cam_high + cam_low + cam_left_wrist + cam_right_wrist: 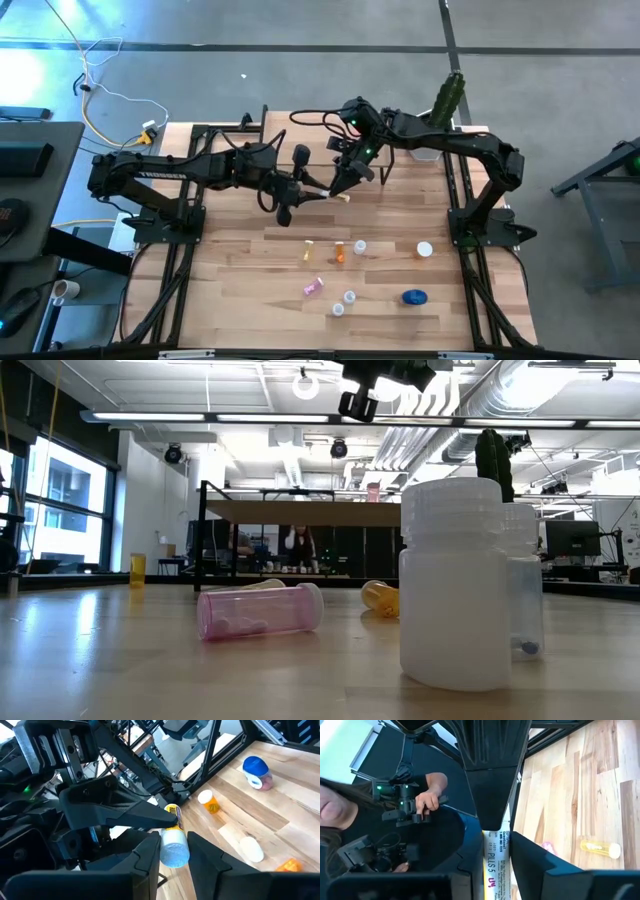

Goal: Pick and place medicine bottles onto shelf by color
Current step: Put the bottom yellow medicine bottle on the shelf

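White jar (pixel 452 585): nearest the low camera, upright.
Left gripper (pixel 172 851): pinching a white-capped bottle (pixel 174 851).
Right gripper (pixel 495 827): fingers around the same bottle; grip unclear.
Advice: release one side only once the other holds firmly.

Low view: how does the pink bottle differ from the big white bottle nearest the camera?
The pink bottle lies on its side; the white bottle stands upright. The pink bottle is see-through, with pills visible inside; the white bottle is milky and hides any contents. The white bottle sits closer to the camera than the pink bottle. Both rest on the wooden table.
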`<state>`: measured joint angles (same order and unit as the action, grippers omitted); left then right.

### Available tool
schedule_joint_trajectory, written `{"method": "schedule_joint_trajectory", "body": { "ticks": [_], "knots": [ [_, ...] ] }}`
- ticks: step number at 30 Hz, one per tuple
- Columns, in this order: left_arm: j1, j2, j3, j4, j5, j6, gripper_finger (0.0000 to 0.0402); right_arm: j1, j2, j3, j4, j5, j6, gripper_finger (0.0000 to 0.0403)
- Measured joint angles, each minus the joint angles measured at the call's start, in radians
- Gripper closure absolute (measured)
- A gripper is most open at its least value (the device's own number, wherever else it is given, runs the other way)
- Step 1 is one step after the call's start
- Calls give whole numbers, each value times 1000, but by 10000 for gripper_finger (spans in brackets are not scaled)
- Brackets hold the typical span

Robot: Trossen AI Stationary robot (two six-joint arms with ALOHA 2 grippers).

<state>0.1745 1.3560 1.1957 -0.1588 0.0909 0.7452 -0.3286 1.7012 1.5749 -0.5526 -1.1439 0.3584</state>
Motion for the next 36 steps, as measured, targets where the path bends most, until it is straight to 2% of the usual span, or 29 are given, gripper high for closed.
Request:
{"method": "schedule_joint_trajectory", "body": {
  "ticks": [7,13,19,28,36],
  "knots": [
    [4,-1,2,17,-81,3,322,5,4,0,0,8,0,297],
    [3,-1,2,9,-52,18,325,0,4,0,-1,10,3,301],
    [3,0,2,-7,49,5,327,-14,2,0,3,3,2,302],
    [2,0,2,-2,43,-8,326,-5,2,0,2,-13,9,303],
    [2,0,1,-2,43,-9,326,-5,1,0,-1,-9,8,351]
  ]
}}
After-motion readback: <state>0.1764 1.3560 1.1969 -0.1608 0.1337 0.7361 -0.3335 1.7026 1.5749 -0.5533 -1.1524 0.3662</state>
